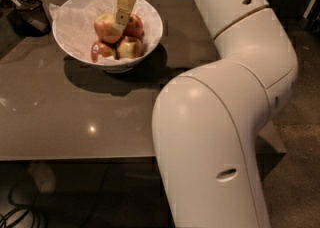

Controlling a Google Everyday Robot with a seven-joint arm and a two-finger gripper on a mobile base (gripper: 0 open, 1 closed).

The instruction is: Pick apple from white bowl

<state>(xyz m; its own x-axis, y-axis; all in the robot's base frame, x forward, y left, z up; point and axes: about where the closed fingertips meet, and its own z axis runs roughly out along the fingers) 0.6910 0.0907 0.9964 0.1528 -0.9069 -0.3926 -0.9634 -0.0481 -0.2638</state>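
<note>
My gripper point(120, 20) reaches down toward the bowl point(70, 44) on the counter point(100, 122), its tip by the apple point(105, 30), which sits on top of the smaller apples point(131, 47). I cannot tell whether it is gripping.

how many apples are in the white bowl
4. The largest apple tops the pile, under the gripper; a red apple sits right of it; two smaller apples lie in front, left and right. Others may be hidden beneath.
</note>
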